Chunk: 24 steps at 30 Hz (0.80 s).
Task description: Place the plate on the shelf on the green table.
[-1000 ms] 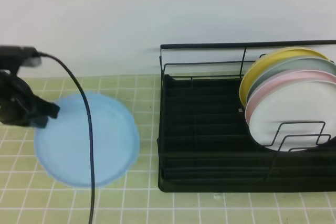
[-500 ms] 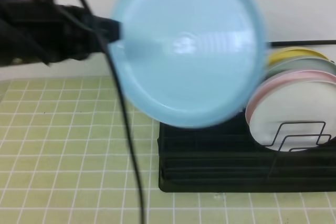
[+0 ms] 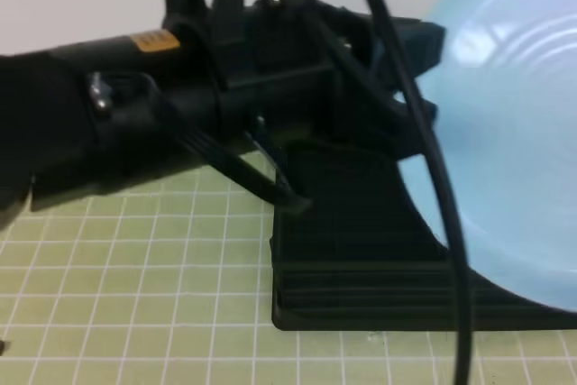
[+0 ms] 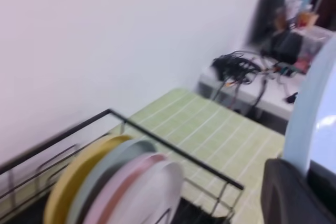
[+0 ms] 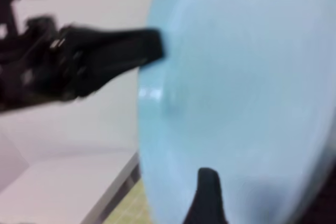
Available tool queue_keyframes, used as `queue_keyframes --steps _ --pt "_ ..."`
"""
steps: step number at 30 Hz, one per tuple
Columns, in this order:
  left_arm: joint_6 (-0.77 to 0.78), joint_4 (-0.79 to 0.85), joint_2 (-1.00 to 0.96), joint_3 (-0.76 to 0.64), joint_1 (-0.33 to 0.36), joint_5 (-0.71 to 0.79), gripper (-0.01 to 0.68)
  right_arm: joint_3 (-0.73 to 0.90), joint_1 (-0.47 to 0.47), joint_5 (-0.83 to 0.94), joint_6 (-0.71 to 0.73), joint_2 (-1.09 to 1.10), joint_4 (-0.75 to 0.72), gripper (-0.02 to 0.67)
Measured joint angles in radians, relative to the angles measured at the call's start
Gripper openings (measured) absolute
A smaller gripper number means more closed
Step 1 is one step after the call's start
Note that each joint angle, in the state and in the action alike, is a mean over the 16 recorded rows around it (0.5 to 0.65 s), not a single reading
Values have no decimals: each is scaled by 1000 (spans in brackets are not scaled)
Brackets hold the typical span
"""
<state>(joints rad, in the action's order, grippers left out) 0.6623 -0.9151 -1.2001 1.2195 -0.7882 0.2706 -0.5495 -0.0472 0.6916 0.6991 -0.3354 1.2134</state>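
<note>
left fingers (image 3: 424,78): clenched on the rim of the plate (image 3: 514,142). a second ago the plate lay flat on the desk (image 3: 135,295); now it is lifted, tilted on edge, above the shelf (image 3: 361,268), so transfer is under way and insertion remains. right fingers (image 5: 207,192): one dark tip shows against the plate; grip cannot be told. count: one blue plate carried; four plates racked (image 4: 115,182); one shelf.

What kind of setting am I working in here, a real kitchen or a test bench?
Most likely a lab mock-up of a kitchen counter: a green table of small tiles, a shelf for dishes, and in the left wrist view a side desk with tangled cables against a bare wall.
</note>
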Motion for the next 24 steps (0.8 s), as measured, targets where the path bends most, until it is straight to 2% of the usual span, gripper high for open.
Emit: queue_keyframes --steps 2,4,9,12,19,24 --pt "3 -1 0 0 -31 -23 1 0 0 -14 -9 0 14 483" --pt "7 -2 0 0 -55 -37 1 0 0 -34 -15 0 33 479" --pt "33 -7 -2 0 -89 -48 15 0 0 -90 21 0 106 368" --pt "54 -16 -5 0 -102 -54 54 0 0 -114 79 0 164 284" --pt "105 -36 -6 0 -127 -80 292 0 0 -151 266 0 286 120" --pt "143 -46 9 1 -141 -108 481 -2 0 -190 431 0 333 93"
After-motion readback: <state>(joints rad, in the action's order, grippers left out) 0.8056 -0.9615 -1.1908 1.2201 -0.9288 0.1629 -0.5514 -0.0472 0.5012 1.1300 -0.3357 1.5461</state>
